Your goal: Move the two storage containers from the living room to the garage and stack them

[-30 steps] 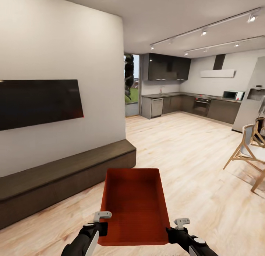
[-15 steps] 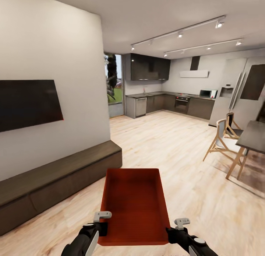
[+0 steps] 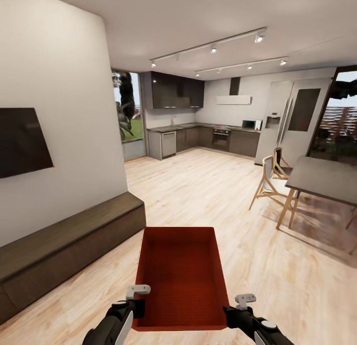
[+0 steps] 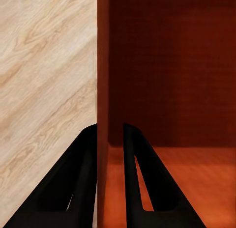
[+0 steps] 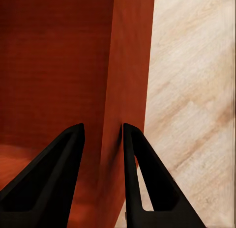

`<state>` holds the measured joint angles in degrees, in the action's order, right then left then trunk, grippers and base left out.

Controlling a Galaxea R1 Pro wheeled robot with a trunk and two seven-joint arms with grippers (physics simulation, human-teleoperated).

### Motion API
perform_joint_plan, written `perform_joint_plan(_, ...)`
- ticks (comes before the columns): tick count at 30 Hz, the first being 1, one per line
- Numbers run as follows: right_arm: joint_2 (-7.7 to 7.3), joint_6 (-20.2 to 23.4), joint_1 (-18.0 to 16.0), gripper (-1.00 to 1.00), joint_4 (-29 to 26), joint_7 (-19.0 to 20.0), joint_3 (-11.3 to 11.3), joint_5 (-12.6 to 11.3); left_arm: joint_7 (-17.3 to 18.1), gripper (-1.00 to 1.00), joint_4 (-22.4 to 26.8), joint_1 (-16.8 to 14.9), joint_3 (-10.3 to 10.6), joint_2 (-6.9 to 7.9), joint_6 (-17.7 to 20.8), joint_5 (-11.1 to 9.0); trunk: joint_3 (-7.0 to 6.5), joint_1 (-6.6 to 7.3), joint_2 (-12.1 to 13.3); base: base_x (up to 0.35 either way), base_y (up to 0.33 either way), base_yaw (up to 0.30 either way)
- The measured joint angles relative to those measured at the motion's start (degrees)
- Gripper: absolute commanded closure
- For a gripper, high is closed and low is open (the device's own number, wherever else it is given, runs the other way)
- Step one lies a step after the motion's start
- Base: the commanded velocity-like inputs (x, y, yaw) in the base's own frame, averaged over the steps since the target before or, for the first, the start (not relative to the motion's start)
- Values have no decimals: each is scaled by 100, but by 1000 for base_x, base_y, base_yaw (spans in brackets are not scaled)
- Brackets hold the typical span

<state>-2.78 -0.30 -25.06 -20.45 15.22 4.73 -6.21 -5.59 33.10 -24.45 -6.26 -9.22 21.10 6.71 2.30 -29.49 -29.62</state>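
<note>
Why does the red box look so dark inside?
Head view: the storage container has shaded inner walls and a brighter rim. Left wrist view: the wall beside the left tool is deep shadow; right wrist view: the wall is lit orange.

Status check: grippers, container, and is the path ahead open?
Left gripper and right gripper each shut on a side wall of the storage container. Container held level, empty. Wood floor open ahead; low cabinet on the left, table and chairs on the right.
</note>
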Motion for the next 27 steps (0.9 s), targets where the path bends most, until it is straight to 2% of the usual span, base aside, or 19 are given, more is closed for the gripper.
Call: perform_joint_plan(27,0,-1,0,100,-1,0,0,-2,3,100,-1,0,-2,0,-6,3,0,0,0,0,0,-299)
